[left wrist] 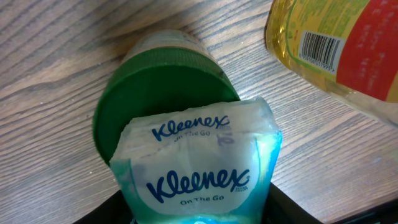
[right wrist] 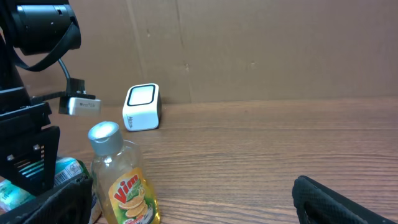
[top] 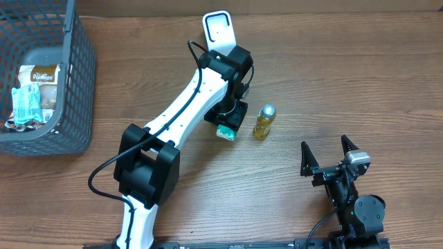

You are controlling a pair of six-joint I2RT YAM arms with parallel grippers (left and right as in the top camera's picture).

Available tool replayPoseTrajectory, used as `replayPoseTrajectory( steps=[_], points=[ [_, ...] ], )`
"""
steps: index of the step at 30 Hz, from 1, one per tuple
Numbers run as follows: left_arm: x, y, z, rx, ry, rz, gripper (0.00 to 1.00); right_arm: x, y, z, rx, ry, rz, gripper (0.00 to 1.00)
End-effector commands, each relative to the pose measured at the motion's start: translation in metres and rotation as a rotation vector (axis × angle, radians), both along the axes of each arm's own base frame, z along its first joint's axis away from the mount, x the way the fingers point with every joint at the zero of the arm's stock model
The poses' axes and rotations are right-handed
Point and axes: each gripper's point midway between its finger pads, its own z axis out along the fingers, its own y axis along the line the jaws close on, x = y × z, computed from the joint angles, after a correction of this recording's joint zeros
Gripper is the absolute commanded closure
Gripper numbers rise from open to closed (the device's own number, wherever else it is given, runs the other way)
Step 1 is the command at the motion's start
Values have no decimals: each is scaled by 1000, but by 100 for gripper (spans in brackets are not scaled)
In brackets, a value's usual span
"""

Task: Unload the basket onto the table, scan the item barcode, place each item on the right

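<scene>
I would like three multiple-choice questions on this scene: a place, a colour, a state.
1. Where does the white scanner stand? A. in the basket B. on the table by the back wall C. on a shelf
2. What colour is the cap of the Vim bottle? A. silver B. red C. black
3. How is the right hand? A. open, empty B. shut on the bottle C. shut on tissues
B: it stands near the wall. A: it shines grey. A: its fingers stand apart, nothing between.
</scene>
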Motion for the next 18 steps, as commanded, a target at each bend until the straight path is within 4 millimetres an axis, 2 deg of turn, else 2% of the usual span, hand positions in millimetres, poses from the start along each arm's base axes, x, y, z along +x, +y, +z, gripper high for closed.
replayPoseTrajectory(
  steps=[1, 6, 8, 12, 13, 15, 18],
  points=[
    [16, 1, 16, -30, -29, 33, 50, 0, -2, -2, -8, -5, -8, 0],
    [31, 12, 39, -46, -64, 71, 48, 0, -2, -2, -8, -5, -8, 0],
    [36, 18, 43, -47, -73, 83, 48, 0, -2, -2, -8, -5, -8, 0],
    [46, 44, 39, 26, -94, 119, 49, 0, -2, -2, -8, -5, -8, 0],
    [50, 58, 36, 74, -107, 132, 49, 0, -2, -2, -8, -5, -8, 0],
    [52, 68, 33, 108, -112, 143, 49, 0, -2, -2, -8, -5, -8, 0],
    [49, 74, 27, 125, -94, 150, 49, 0, -2, -2, -8, -5, -8, 0]
  ],
)
